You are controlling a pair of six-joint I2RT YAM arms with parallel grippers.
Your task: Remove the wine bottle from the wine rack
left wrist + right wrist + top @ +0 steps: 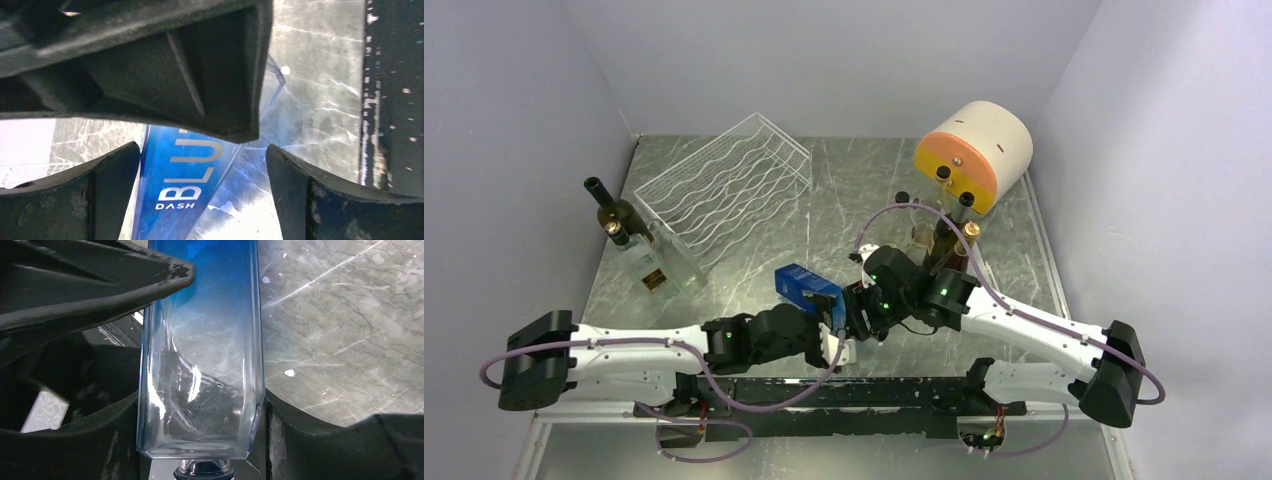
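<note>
The wine bottle (pixel 809 287) is square, blue-tinted glass with white lettering. It hangs tilted over the table's near middle, well clear of the white wire wine rack (pixel 724 185) at the back left. My right gripper (pixel 856 305) is shut on the bottle's shoulder (pixel 205 355), with a finger pressing each side above the cap. My left gripper (pixel 837 338) is open just below it. In the left wrist view the bottle (pixel 175 190) sits between the wide-apart fingers (pixel 75 200), nearer the left one and touching neither. No bottle lies in the rack.
A dark bottle (pixel 619 215) and a clear one (pixel 659 265) stand at the left by the rack. More bottles (pixel 949 240) stand at the right in front of a cream and orange drum (pixel 974 150). A black rail (pixel 844 395) runs along the near edge.
</note>
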